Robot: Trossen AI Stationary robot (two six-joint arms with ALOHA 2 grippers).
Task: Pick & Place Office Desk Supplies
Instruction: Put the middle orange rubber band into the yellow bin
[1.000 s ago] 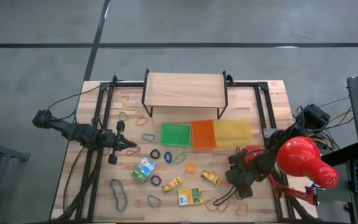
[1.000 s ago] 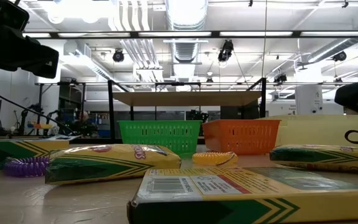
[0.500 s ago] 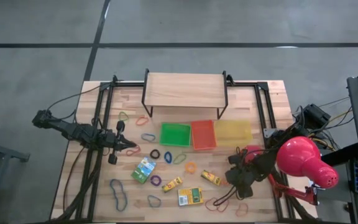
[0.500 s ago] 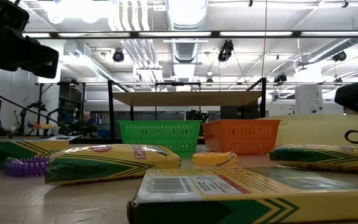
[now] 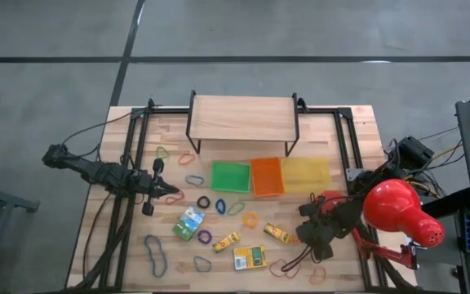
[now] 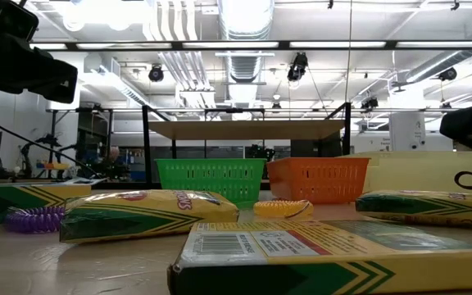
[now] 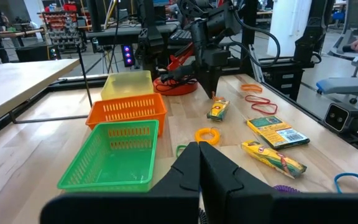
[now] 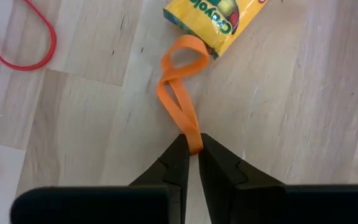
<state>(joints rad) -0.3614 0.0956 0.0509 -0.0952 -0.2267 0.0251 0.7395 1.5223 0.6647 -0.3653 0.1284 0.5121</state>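
Fingers of my right gripper (image 8: 189, 148) are pressed almost together and pinch one end of an orange rubber band (image 8: 180, 93); the band is squeezed into a narrow twisted loop that lies flat on the wooden table (image 8: 303, 93), and its far end touches the corner of a small yellow box (image 8: 219, 18). A red rubber band (image 8: 23, 46) lies apart from it, at about 10 o'clock from the pinch in my wrist view. From above, my right gripper (image 5: 304, 234) is low over the table at about 4 o'clock from the table's middle, just beside the yellow box (image 5: 277, 234), with the red desk lamp (image 5: 398, 211) close at its 3 o'clock. My left gripper (image 5: 172, 193) waits at about 9 o'clock from the middle, and its fingers (image 7: 219, 171) are pressed together with nothing between them. Three trays stand in a row near the middle: the green tray (image 5: 230, 176), the orange tray (image 5: 267, 176) and the yellow tray (image 5: 306, 172), each touching the next. Behind them, at 12 o'clock, stands a wooden shelf (image 5: 241, 117). More supplies lie spread on the near half of the table: a green box (image 5: 188, 222), a flat yellow and green box (image 5: 250, 257), a long yellow box (image 5: 227, 241), a blue rubber band (image 5: 155, 252) at about 7 o'clock and an orange coil band (image 5: 250, 219).
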